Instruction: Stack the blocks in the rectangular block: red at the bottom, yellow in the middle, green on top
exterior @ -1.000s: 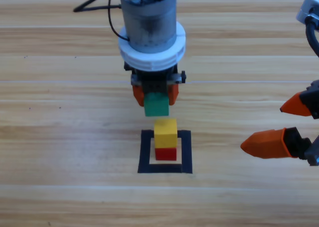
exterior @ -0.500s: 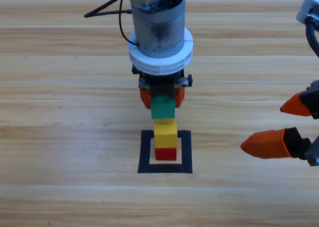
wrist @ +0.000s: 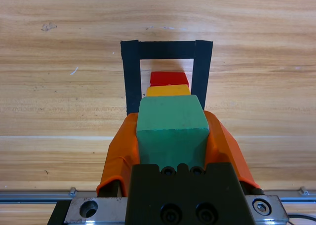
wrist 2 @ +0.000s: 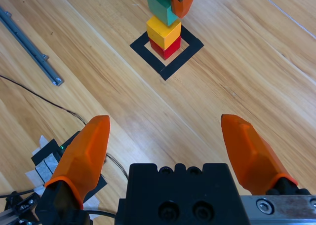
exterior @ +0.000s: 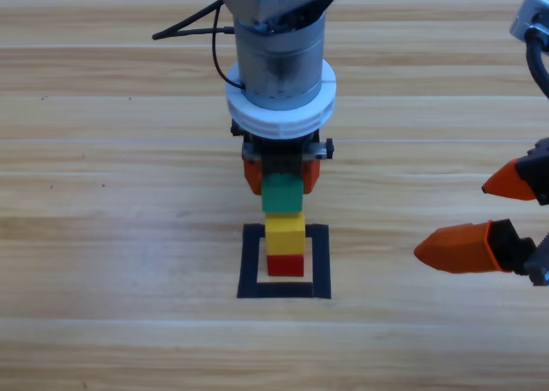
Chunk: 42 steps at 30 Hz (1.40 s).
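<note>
Green cube (exterior: 282, 194): clamped between the jaws of the left gripper (exterior: 281, 171), directly over the yellow cube (exterior: 285, 234). In the high view, lower edge of green at or just above the top face of yellow; contact not confirmable. In the right wrist view, green (wrist 2: 164, 8) slightly tilted and offset against yellow (wrist 2: 164, 31); alignment judged close but not exact.

Yellow: seated on the red cube (exterior: 286, 265), faces roughly flush. Red: on the desk (exterior: 111, 237) inside the black tape square (exterior: 249, 262), well within the outline. In the left wrist view, red (wrist: 169, 79) and yellow (wrist: 168, 91) visible beyond green (wrist: 171, 129), all inside the tape (wrist: 131, 77).

Progress, as a judgement: two of three levels complete, in the right order and place. Final level in hand, not yet released. Remaining: seat green squarely on yellow, open the jaws, withdraw upward without nudging the stack.

Right gripper (exterior: 493, 215): parked at the right edge of the desk, well apart from the stack, jaws spread wide and empty, as confirmed in its own wrist view (wrist 2: 173, 151).
</note>
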Each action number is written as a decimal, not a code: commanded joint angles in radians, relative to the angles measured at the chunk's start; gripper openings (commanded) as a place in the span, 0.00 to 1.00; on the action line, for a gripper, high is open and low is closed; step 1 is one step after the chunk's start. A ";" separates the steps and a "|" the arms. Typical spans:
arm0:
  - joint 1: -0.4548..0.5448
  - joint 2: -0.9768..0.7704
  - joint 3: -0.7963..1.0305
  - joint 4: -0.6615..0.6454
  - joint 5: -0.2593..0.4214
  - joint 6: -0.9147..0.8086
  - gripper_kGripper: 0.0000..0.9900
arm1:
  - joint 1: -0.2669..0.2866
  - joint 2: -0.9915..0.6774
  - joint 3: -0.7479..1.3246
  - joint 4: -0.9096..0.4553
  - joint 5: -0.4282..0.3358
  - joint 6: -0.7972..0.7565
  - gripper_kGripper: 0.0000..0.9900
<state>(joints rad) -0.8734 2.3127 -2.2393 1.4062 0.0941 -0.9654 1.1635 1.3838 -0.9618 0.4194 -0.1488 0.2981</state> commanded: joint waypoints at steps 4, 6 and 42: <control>-0.027 0.034 0.018 0.004 0.007 -0.003 0.03 | 0.019 0.047 0.028 -0.014 0.003 0.009 1.00; -0.029 0.034 0.020 0.004 0.007 -0.004 0.03 | 0.019 0.049 0.028 -0.014 0.003 0.009 1.00; -0.039 0.053 0.038 0.004 0.006 -0.019 0.03 | 0.019 0.055 0.031 -0.022 -0.002 0.006 1.00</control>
<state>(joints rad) -0.8851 2.3130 -2.2220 1.4062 0.0941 -0.9676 1.1635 1.3840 -0.9615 0.4149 -0.1488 0.2980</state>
